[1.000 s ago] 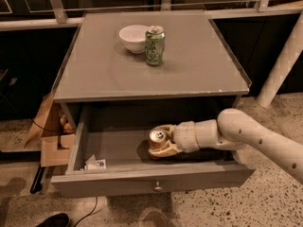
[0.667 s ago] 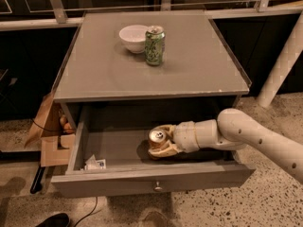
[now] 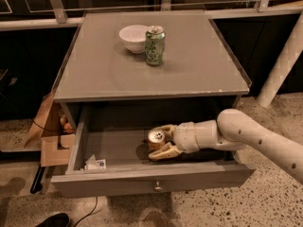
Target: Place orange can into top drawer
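The top drawer (image 3: pixel 142 183) of the grey cabinet is pulled open, its flat front panel carrying a small round metal knob (image 3: pixel 157 188). My gripper (image 3: pixel 160 143) reaches into the drawer from the right. Its fingers are opening around the orange can (image 3: pixel 155 138), which stands upright with its silver top showing, at or just above the drawer floor near the middle.
A white bowl (image 3: pixel 133 37) and a green-and-white can (image 3: pixel 155 45) stand on the cabinet top (image 3: pixel 94 74). A small white packet (image 3: pixel 94 163) lies in the drawer's front left corner. A cardboard box (image 3: pixel 49 136) sits on the floor at the left. A white post (image 3: pixel 284 60) stands at the right.
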Controlling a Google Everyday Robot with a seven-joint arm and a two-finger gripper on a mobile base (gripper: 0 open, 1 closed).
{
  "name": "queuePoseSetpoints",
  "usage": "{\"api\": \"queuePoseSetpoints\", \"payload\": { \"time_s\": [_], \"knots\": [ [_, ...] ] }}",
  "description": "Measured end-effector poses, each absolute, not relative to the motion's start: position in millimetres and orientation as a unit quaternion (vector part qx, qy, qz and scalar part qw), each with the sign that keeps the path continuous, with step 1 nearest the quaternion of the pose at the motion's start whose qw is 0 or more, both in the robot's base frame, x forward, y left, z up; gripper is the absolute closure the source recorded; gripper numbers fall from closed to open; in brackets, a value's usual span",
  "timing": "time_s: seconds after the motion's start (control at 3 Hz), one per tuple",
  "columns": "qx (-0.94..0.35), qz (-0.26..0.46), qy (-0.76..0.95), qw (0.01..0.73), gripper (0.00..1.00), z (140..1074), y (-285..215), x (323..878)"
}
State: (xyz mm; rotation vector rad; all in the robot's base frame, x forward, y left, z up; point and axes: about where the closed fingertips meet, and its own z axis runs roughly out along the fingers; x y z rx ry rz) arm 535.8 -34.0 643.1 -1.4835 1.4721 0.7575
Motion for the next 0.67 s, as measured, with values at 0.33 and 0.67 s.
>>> {"api": "queuePoseSetpoints", "payload": {
  "time_s": [0.33,0.67],
  "knots": [
    [-0.598,0.305,0.594,0.443,0.0,643.1,-33.9,535.7],
    [-0.598,0.305,0.594,0.443,0.0,643.1,-33.9,535.7]
  ]
}}
